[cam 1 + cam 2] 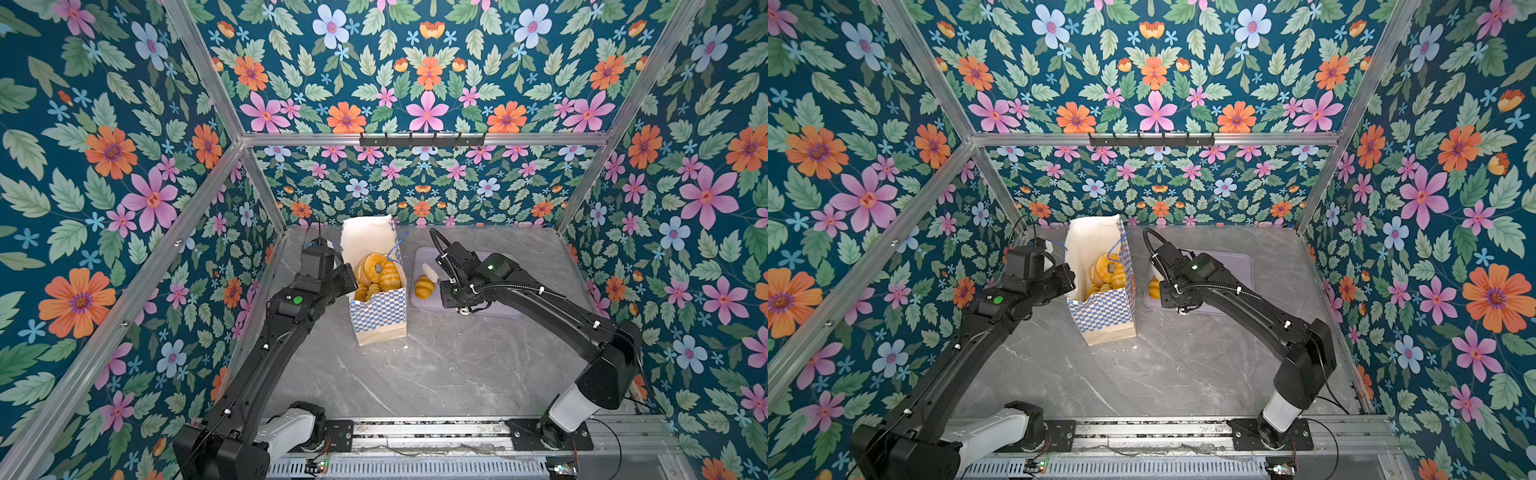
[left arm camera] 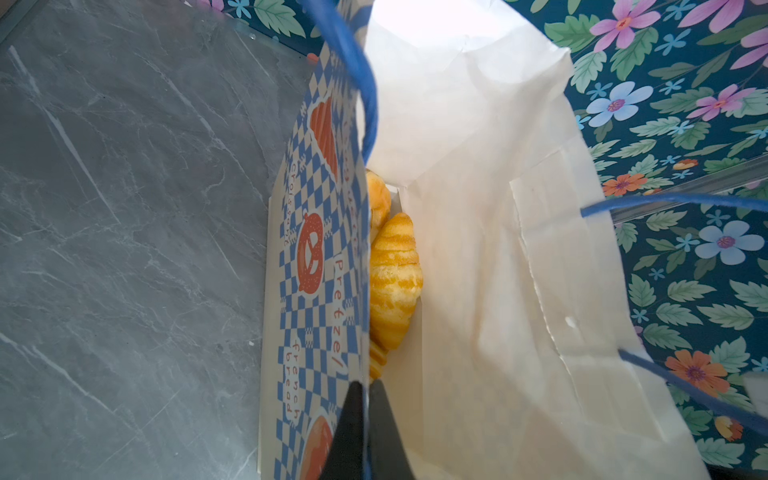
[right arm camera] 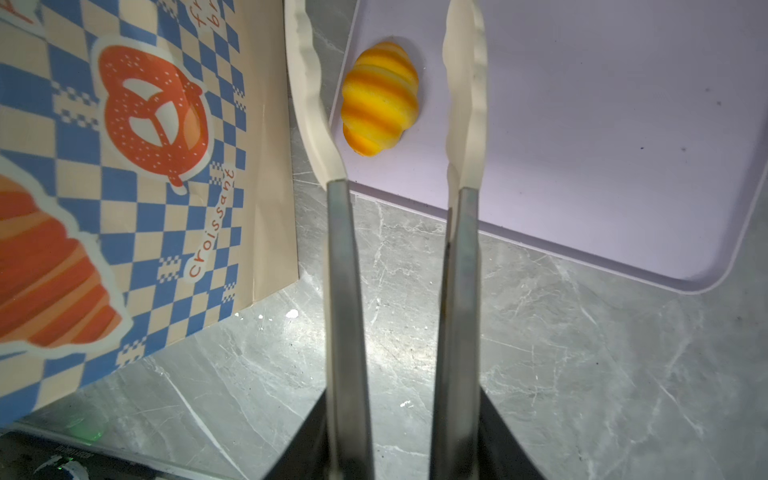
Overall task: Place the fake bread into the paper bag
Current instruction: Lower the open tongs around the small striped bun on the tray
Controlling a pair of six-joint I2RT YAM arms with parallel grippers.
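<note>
- We find the paper bag [image 1: 380, 316] standing upright toward the far side of the bench [image 1: 436, 365], mouth open upward. The flowered wall stands close behind it.
- The lilac tray [image 1: 511, 309] lies just beside the bag on the right, with a narrow strip of bench between the two edges.
- We note wide bare bench in front of the bag and tray, toward the arm bases.
- The left gripper [image 2: 365, 428] is closed on the bag's checkered side wall at the rim, one finger inside and one outside.
- The right gripper [image 3: 399, 440] is clamped on a pair of tongs [image 3: 345, 291]. Their cream tips stand apart, one over the tray edge next to the bag, the other over the tray surface.
- Most of the fake bread [image 1: 376, 270] sits inside the bag: a glossy golden ring on top of ridged pieces, all below the rim.
- A blue cord handle [image 2: 361, 83] hangs across the mouth.
- One ridged piece [image 3: 380, 99] lies on the tray near the edge facing the bag. It is short, tapered at both ends and banded orange and yellow.
- In the right wrist view it lies between the two tips; we cannot tell whether they touch it.
</note>
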